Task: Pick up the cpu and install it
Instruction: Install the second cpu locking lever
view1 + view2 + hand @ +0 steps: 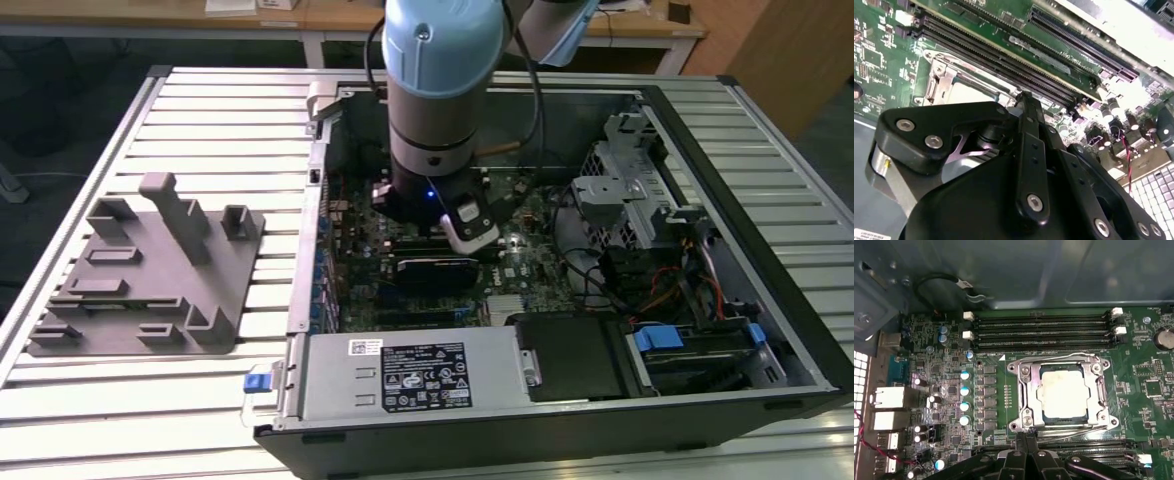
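I have the arm reaching down into the open computer case, which lies on its side on the slatted desk. The claw hangs low over the green motherboard, just beside the socket with its metal frame. In both wrist views the two black fingers look pressed together, their tips meeting in a narrow point with nothing pinched between them.

The cpu sits inside the socket, flat and square, its pale silver top framed all round by the metal bracket. In the first wrist view the finger tips end right at the edge of that frame; I cannot tell whether they touch it. In the second wrist view the cpu shows as a pale patch past the black linkage, with the long dark memory slots running alongside it.

On the desk, toward the exterior view's left and well apart from the case, stands the grey tray with its upright posts. Inside the case, near the front edge, I see the silver power supply with a label on top, and a metal drive cage toward the exterior view's right.
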